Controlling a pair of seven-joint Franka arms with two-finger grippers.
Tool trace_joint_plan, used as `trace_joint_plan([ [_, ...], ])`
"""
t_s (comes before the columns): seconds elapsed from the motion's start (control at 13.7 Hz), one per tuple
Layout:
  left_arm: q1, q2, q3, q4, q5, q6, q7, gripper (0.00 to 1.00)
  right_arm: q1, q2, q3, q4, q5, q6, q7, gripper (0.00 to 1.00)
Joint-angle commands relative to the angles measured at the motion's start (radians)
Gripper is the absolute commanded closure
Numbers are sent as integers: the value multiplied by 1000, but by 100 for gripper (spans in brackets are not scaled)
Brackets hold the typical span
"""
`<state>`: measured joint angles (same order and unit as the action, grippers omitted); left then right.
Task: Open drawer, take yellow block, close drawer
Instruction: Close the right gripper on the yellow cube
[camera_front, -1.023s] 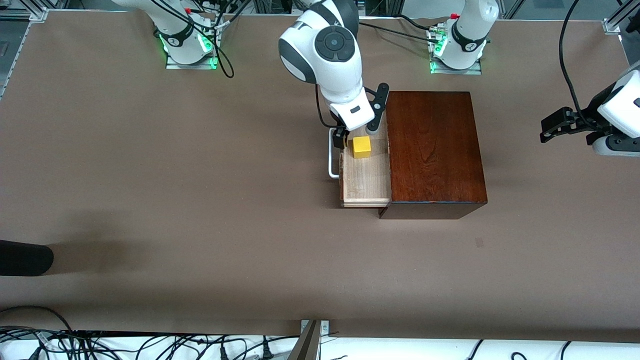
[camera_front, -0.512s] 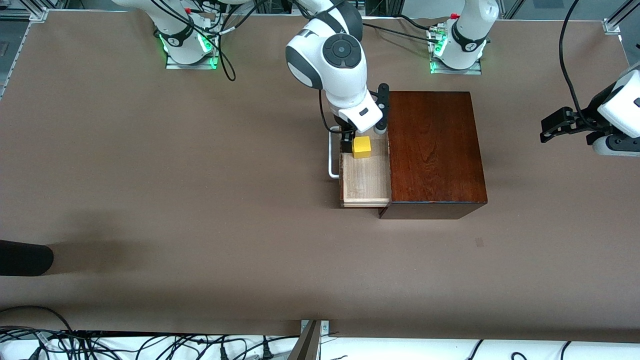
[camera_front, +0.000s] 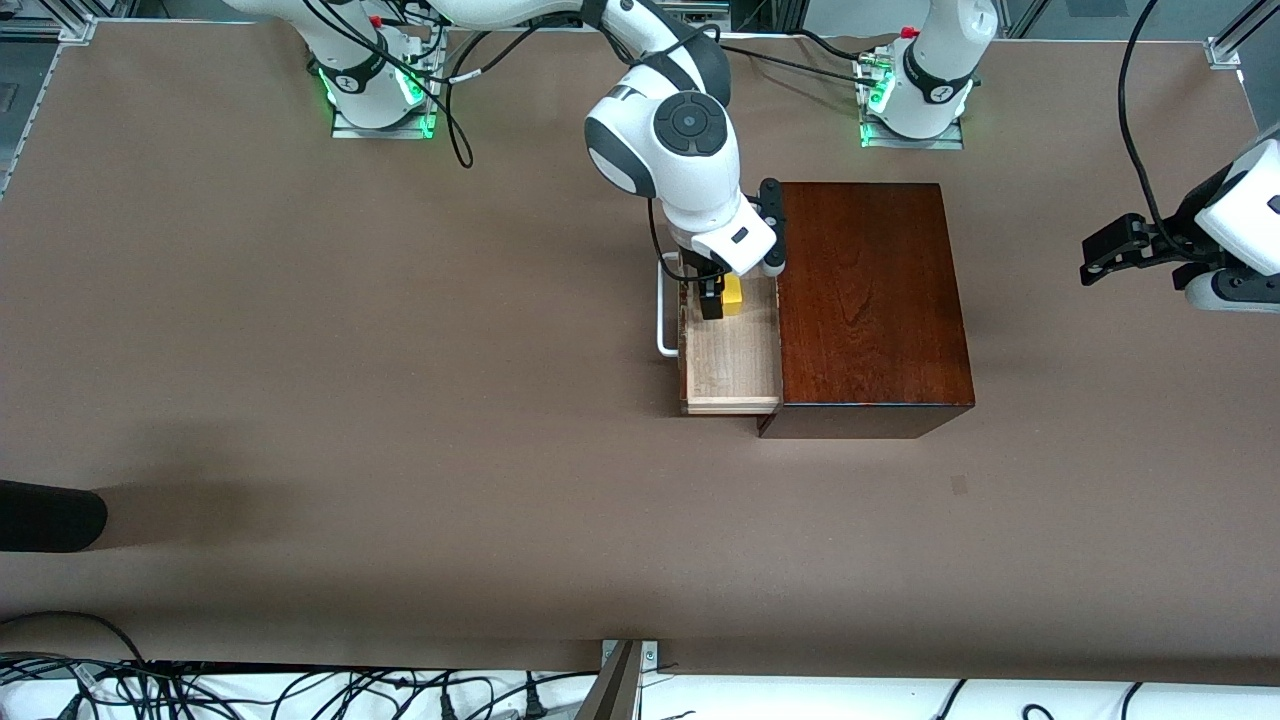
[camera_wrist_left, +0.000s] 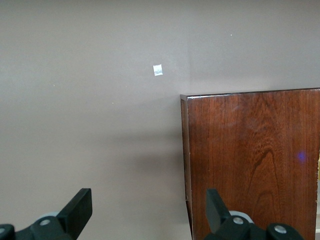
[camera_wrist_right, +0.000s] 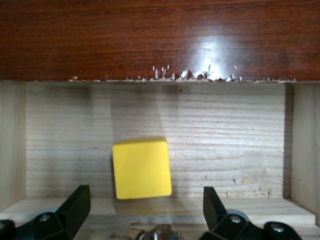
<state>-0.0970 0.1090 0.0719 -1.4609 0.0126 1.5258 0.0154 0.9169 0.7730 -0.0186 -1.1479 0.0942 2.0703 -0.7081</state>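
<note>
The drawer (camera_front: 730, 370) stands pulled out of the dark mahogany box (camera_front: 865, 300) toward the right arm's end of the table, its white bar handle (camera_front: 662, 320) outermost. The yellow block (camera_front: 735, 293) lies on the drawer's pale-wood floor, partly covered by the right hand. My right gripper (camera_front: 722, 292) hangs open over the block. In the right wrist view the block (camera_wrist_right: 142, 169) sits between the spread fingers of the right gripper (camera_wrist_right: 145, 200), nearer one finger, touching neither. My left gripper (camera_front: 1100, 255) waits open in the air at the left arm's end; its wrist view shows the gripper (camera_wrist_left: 147, 202) empty beside the box (camera_wrist_left: 255, 160).
A black rounded object (camera_front: 50, 515) pokes in at the table edge near the right arm's end. Cables lie along the near edge (camera_front: 300, 690). A small white tape mark (camera_wrist_left: 158, 70) is on the brown table beside the box.
The right gripper has moved across the open drawer toward the box and down over the yellow block, which is now partly hidden in the front view. The left arm has not moved.
</note>
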Motion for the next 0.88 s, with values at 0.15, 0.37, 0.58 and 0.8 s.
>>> trace_joint_plan([
  [0.15, 7, -18, -3, 7, -25, -4, 6, 0, 11, 41, -6, 42, -14, 22, -13, 0],
  [0.37, 5, -18, -4, 7, -19, -6, 8, 0, 16, 51, -6, 42, -24, 24, -13, 0],
  [0.58, 5, -14, 2, 10, -13, -1, 11, 0, 28, 52, -8, 42, -27, 24, -11, 0],
  [0.8, 5, -12, 5, 33, -13, 0, 11, 0, 37, 64, -8, 42, -30, 25, -8, 0],
])
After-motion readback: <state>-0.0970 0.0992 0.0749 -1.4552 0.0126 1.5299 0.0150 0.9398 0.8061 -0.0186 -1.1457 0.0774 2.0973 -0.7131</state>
